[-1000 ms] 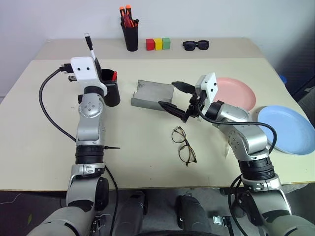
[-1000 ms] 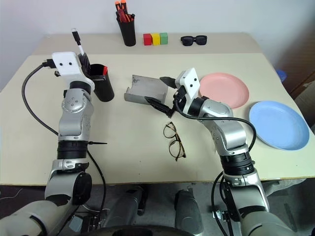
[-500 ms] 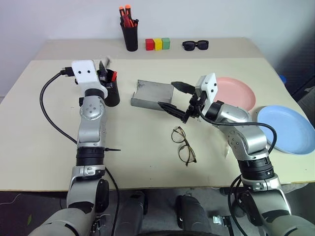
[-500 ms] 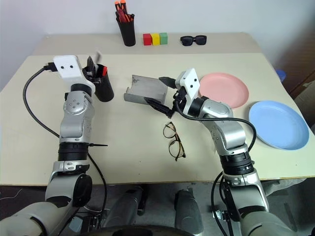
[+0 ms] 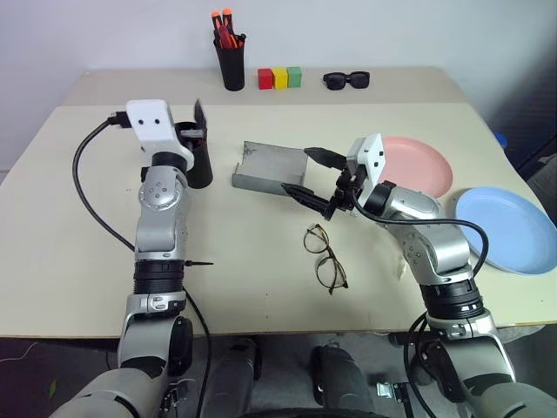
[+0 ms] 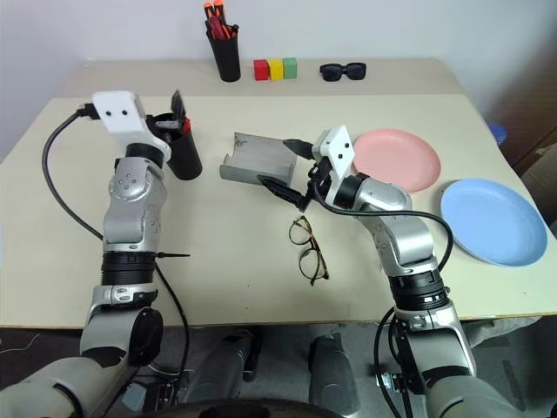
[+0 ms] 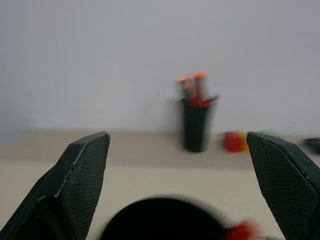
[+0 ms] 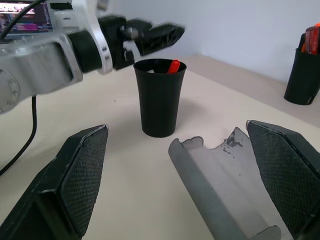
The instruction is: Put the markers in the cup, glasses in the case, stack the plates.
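Even, bright light with soft shadows; the cup (image 7: 162, 219) rim blurs in the left wrist view.

The beige table (image 5: 87, 252) bears cup (image 5: 198, 161), case (image 5: 270, 167), glasses (image 5: 325, 257), plates (image 5: 418, 165).

Both arms are showing silver-grey metal segments with black ribbed joint bands. A white box is capping each wrist, a black cable is looping from the left one, and black textured fingers (image 8: 85, 175) are tapering to blunt tips.
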